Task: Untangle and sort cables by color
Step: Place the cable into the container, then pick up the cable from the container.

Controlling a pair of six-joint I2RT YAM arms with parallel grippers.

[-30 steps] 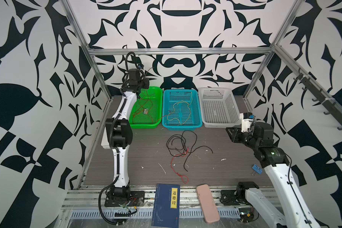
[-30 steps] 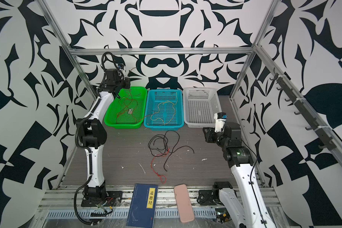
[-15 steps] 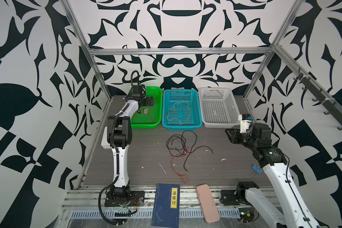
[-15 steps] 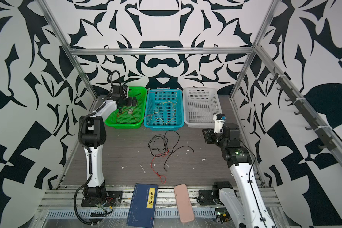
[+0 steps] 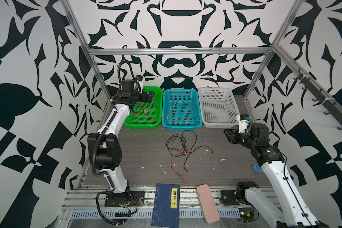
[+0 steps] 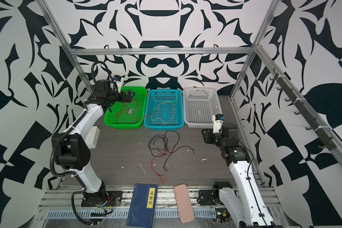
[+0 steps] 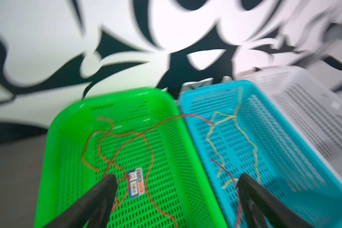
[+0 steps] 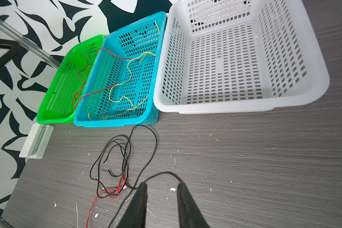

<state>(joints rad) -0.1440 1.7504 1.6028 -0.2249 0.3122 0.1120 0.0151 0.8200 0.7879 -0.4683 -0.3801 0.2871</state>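
Along the back of the dark wood-grain bench (image 5: 142, 150) stand three perforated plastic baskets side by side: a green basket (image 5: 140, 125), a teal basket (image 5: 182, 126) and a white basket (image 5: 219, 123). Thin red cables (image 8: 99, 92) curl in the green basket and cross the shared rim into the teal basket in two places. A pale yellow cable (image 8: 111, 92) lies looped in the teal basket.

On the green basket's floor sits a small blue, red and white sticker (image 7: 135, 182). Its print is too blurred to read, though it may be a barcode label.

In front of the teal basket, on the open bench, lies a loose tangle of thin black cables (image 8: 156, 144). Another red cable (image 8: 92, 202) is caught in the tangle's near side and trails toward the front edge.

The left hand (image 7: 177, 177) hovers over the green and teal baskets, fingers spread wide, holding nothing. The right hand (image 8: 162, 184) hangs above the bench just in front of the white basket, fingers partly apart with nothing between them.

At the front edge lies a dark blue book (image 5: 164, 207) whose yellow label (image 5: 174, 197) reads 道德经. Beside it is a pink oblong case (image 5: 207, 203).
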